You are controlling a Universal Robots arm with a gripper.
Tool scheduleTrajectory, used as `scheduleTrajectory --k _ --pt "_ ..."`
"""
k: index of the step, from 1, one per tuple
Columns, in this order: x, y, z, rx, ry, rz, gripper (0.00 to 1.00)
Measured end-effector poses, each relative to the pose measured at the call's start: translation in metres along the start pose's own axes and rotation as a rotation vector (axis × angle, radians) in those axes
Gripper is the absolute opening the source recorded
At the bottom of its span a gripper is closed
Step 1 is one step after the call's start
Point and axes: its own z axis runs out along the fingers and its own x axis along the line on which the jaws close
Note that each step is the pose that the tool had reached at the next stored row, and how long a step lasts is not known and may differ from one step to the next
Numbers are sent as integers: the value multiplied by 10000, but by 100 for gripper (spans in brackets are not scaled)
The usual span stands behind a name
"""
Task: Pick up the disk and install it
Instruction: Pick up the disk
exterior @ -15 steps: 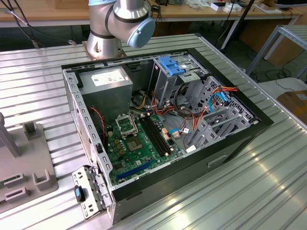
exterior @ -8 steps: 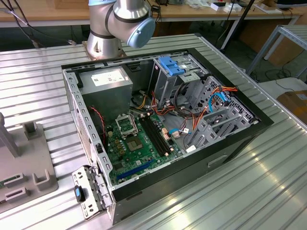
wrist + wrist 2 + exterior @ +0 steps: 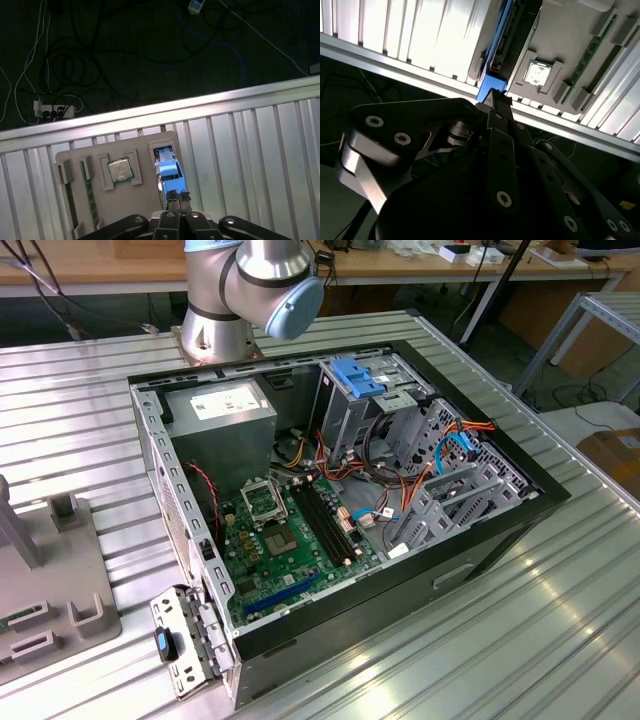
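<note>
An open black metal computer case [image 3: 400, 598] lies on a ribbed aluminium table [image 3: 520, 650], showing a green motherboard [image 3: 290, 540], a grey power supply box with a white label [image 3: 222, 412] and a blue plastic latch [image 3: 357, 375] atop a grey drive cage [image 3: 345, 425], with a silver robot arm base [image 3: 215, 305] just beyond the case.

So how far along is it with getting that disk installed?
Nothing looks finished: the disk stands in its slot in the grey tray, beside the processor chip. In hand: the gripper is right at the disk's blue end in both wrist views; whether it grips is unclear. Left: lifting it out and fitting it into the open computer case.
</note>
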Motion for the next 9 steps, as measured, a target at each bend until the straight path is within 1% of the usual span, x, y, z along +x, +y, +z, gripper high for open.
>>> scheduleTrajectory --k 3,5,6,9 --pt "1 -1 2 -36 27 -123 11" --pt "-1 -3 2 -38 28 -183 11" --pt "-1 -8 2 -43 27 -334 11" --pt "-1 -9 2 -43 27 -340 11"
